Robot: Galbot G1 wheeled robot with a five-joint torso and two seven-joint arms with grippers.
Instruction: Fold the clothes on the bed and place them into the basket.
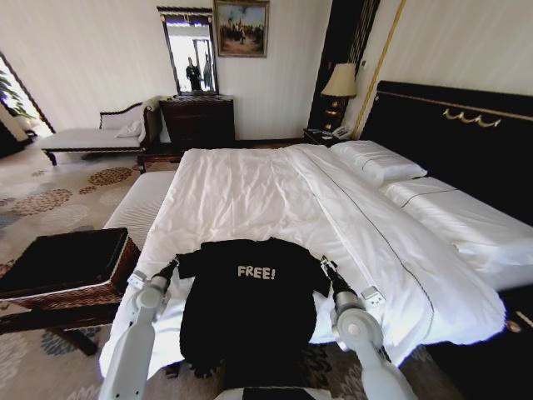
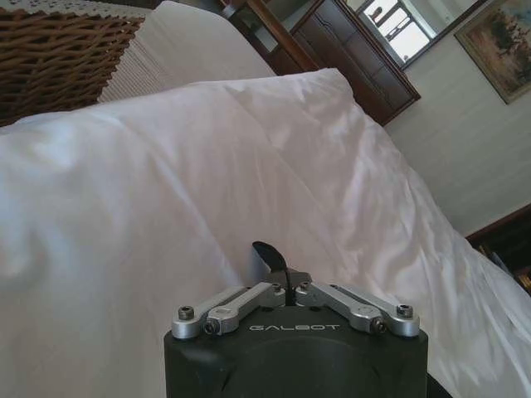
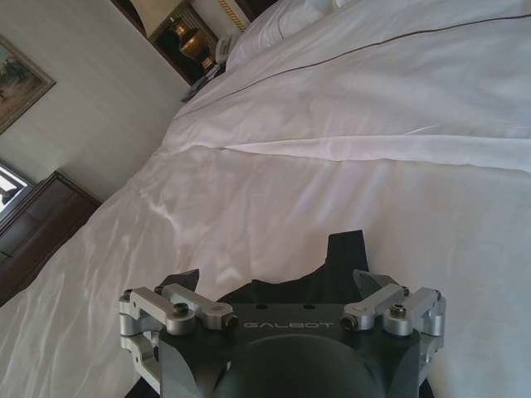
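Where the bed (image 1: 275, 187) ends at its near long side lies one black top (image 1: 250, 312), white "FREE!" on the chest, hem hanging over the edge. Two grippers flank it: left gripper (image 1: 173, 266) pinched shut on one sleeve end, right gripper (image 1: 326, 267) spread open over the other. One wicker basket (image 1: 71, 287) stands beside the bed's left edge.

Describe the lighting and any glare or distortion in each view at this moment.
Head view: wide-angle bending of the walls, bright window patch in the mirror, the black top nearly detail-less against the white bed. Left wrist view: sheet softly lit, window blown out. Right wrist view: sheen on the sheet, shade under the right gripper.
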